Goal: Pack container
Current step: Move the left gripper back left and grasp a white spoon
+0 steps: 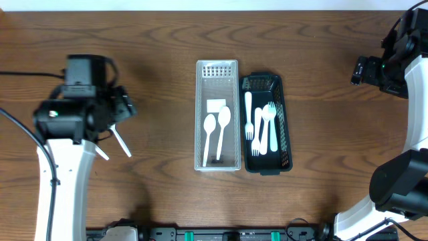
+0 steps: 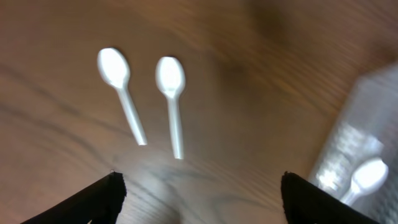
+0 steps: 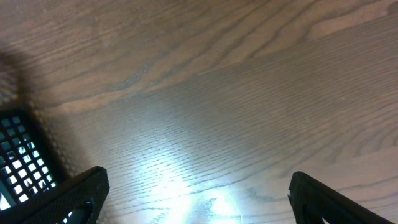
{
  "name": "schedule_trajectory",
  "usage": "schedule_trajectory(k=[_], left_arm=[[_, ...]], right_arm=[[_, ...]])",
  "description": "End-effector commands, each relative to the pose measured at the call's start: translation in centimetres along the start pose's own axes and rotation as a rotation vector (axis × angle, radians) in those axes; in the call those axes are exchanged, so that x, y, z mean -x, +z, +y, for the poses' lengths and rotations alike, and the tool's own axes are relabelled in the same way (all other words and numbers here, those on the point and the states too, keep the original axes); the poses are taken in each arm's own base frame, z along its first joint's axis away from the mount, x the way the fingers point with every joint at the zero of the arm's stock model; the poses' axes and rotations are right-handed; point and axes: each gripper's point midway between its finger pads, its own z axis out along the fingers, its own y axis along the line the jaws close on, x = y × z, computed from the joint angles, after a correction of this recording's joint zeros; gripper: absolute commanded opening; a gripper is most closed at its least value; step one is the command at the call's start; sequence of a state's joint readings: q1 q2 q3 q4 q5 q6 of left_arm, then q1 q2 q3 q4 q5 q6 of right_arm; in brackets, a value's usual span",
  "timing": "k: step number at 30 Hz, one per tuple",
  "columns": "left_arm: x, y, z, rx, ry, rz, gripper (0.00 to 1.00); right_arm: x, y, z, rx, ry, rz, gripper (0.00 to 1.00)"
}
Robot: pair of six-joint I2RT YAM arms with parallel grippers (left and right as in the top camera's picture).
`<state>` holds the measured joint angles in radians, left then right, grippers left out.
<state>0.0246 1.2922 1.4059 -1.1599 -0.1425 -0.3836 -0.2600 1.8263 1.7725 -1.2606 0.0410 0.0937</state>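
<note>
Spread fingers of the left gripper [image 2: 199, 202] hung empty over two white spoons [image 2: 170, 76] near the worktop's left edge, so picking seemed in hand, next calling for a descent onto one handle and a carry to the clear tray [image 1: 218, 69] mid-worktop; the right gripper [image 3: 196, 199] gaped idle

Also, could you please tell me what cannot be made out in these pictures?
- Overhead: the loose spoons are half hidden under the left arm.
- Left wrist: the clear bin is blurred and cut off by the right edge.
- Right wrist: the black basket is cropped at the left edge.
- Overhead: overlapping forks in it defy counting.
</note>
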Motion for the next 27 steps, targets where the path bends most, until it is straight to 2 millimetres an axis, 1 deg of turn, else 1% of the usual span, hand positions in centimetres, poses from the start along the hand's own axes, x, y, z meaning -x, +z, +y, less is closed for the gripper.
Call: schedule_trajectory(k=[1,3,7,9,14,16,20,27], left_arm=[[-0.6,3.0,2.5,0.085,-0.034,0.072,0.86],[-1.1,5.0,3.4,0.110,-0.054,0.112,0.89],[-2.6,9.2,3.3,0.074,-0.050,0.214,0.90],[-3.5,11.4,3.7,0.083,-0.061,0.261,0.90],[-5.1,15.7,4.1,0.080,-0.018,0.351,0.90],[-5.7,17.1,4.1,0.066,0.001,0.389,0.90],[-6.9,19.3,4.1,0.027,0.005,0.463,0.90],[-7.7,21.9,3.7,0.000,-0.007,0.505,0.90]], right_arm=[[-0.2,0.2,-0.1,-0.005,-0.020,0.010,0.96],[-0.3,0.2,-0.1,-0.005,-0.020,0.016,0.96],[-0.5,0.1,-0.2,-0.006,-0.021,0.024,0.96],[-0.8,0.1,-0.2,-0.007,-0.021,0.036,0.96],[-1.3,0.1,-0.2,-0.009,-0.022,0.057,0.96],[-1.3,0.1,-0.2,-0.009,-0.022,0.057,0.96],[-1.4,0.1,-0.2,-0.009,-0.022,0.059,0.96],[-1.4,0.1,-0.2,-0.008,-0.022,0.060,0.96]])
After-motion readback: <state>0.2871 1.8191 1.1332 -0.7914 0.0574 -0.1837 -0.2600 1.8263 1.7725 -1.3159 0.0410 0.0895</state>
